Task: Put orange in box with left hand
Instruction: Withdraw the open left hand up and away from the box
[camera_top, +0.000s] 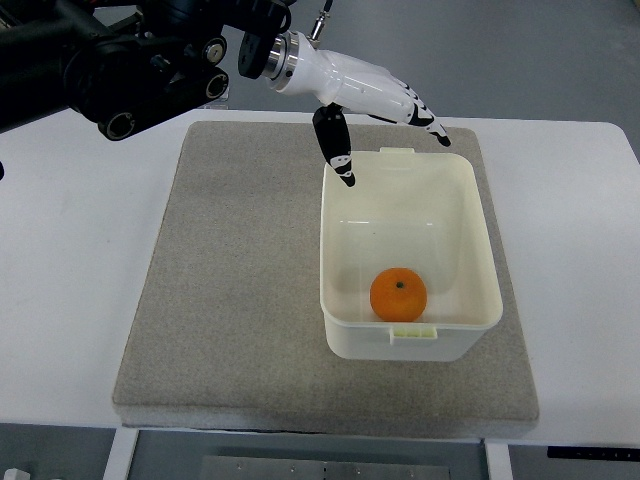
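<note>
The round orange fruit (399, 294) lies inside the cream-white rectangular plastic box (486, 240), on its floor toward the six o'clock wall just above the small front tab. The box sits on a grey felt-like mat (240, 290) on the white table (60, 260). The white-and-black left hand (372, 105) hangs at the box's twelve o'clock edge, fingers spread loosely and holding nothing; no writing is legible anywhere.

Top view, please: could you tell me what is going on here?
The orange already lies inside the white box, which sits on a grey mat on the table. The left robot hand hangs over the box's far rim, fingers spread, holding nothing. The right arm is out of view.
</note>
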